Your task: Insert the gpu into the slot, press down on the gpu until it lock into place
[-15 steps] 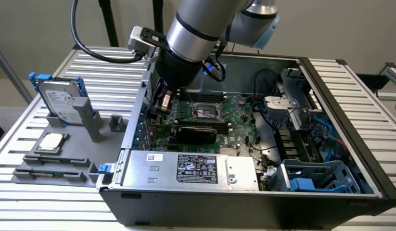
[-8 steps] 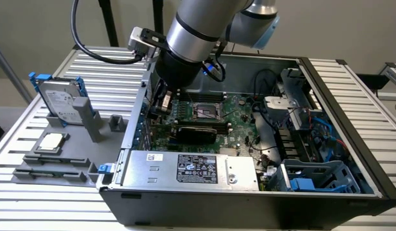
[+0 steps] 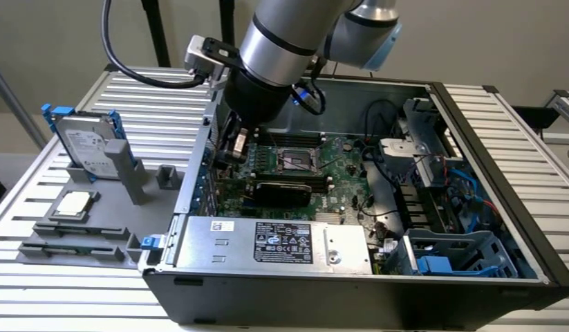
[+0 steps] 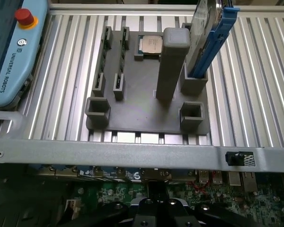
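Note:
The gpu (image 3: 281, 189), a flat black card, lies across the green motherboard (image 3: 344, 183) inside the open computer case, just behind the silver power-supply box. The slot is hidden, apparently under the card. My gripper (image 3: 236, 153) reaches down into the case by its wall on the exterior view's left, behind and to the left of the card. I cannot tell whether it touches the card. In the wrist view the gripper (image 4: 154, 189) points down at the motherboard with its fingers together and nothing visible between them.
The silver power-supply box (image 3: 275, 242) fills the left half of the case front. The case wall (image 4: 132, 153) runs close beside the gripper. Outside it, a grey fixture (image 4: 146, 109) holds a hard drive with blue rails (image 3: 86, 145) and a CPU chip (image 3: 74, 202). A teach pendant (image 4: 14, 52) lies nearby.

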Robot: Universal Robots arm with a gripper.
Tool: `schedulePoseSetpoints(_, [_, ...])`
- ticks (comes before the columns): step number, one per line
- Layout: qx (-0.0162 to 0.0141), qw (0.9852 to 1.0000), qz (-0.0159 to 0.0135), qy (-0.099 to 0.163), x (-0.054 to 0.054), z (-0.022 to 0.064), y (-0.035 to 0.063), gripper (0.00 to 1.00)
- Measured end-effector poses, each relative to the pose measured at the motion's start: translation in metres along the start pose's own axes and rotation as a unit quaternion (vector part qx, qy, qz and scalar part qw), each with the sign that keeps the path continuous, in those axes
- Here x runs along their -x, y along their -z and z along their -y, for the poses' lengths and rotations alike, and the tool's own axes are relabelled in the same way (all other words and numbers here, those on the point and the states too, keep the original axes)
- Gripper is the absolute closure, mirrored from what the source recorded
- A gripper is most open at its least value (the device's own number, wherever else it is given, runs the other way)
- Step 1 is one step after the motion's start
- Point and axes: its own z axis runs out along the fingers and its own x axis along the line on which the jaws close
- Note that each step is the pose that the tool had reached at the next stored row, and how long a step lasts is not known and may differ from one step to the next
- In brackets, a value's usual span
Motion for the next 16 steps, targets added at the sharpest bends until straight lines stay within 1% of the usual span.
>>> schedulePoseSetpoints(2, [-0.0009, 1.0, 0.0001, 0.0, 0.0, 0.0001, 0.0014, 0.89])
schedulePoseSetpoints(8, [-0.001, 1.0, 0.0002, -0.001, 0.0, -0.0007, 0.0016, 0.89])
schedulePoseSetpoints(16, [-0.001, 1.0, 0.0034, -0.009, 0.0011, -0.0072, -0.0036, 0.89])
